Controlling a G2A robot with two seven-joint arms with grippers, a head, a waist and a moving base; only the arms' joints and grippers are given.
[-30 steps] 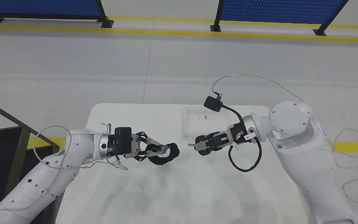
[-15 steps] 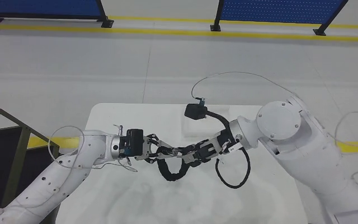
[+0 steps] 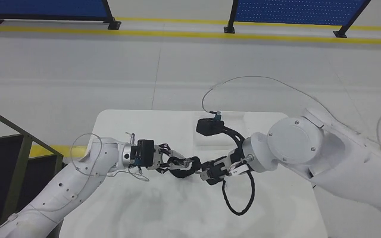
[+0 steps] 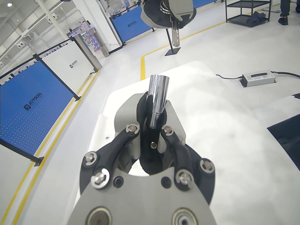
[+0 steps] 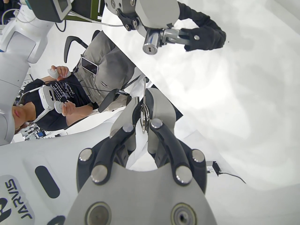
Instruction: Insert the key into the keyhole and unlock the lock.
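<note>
My left gripper point(image 4: 154, 108) is shut on the lock point(image 4: 157, 99), a chrome cylinder on a black sleeved cable, its free end pointing away from the wrist. The right wrist view shows the lock's keyhole face point(image 5: 150, 47) turned toward my right gripper point(image 5: 143, 101), which is shut on the key point(image 5: 143, 108) and its ring. In the left wrist view the key point(image 4: 174, 33) points blade-first at the lock, a short gap off. From above, the left gripper point(image 3: 177, 163) and right gripper point(image 3: 207, 172) meet nose to nose over the white table point(image 3: 119, 208).
A low white raised block point(image 3: 208, 128) lies at the table's back middle. A black cable loop point(image 3: 238, 202) hangs from the right arm. A dark bin point(image 3: 18, 160) stands left of the table. A grey power box point(image 4: 257, 79) lies on the floor.
The two arms have closed in on each other: the right gripper with the key moved left, the left gripper with the lock moved right. The gap between key and lock has shrunk to a little.
</note>
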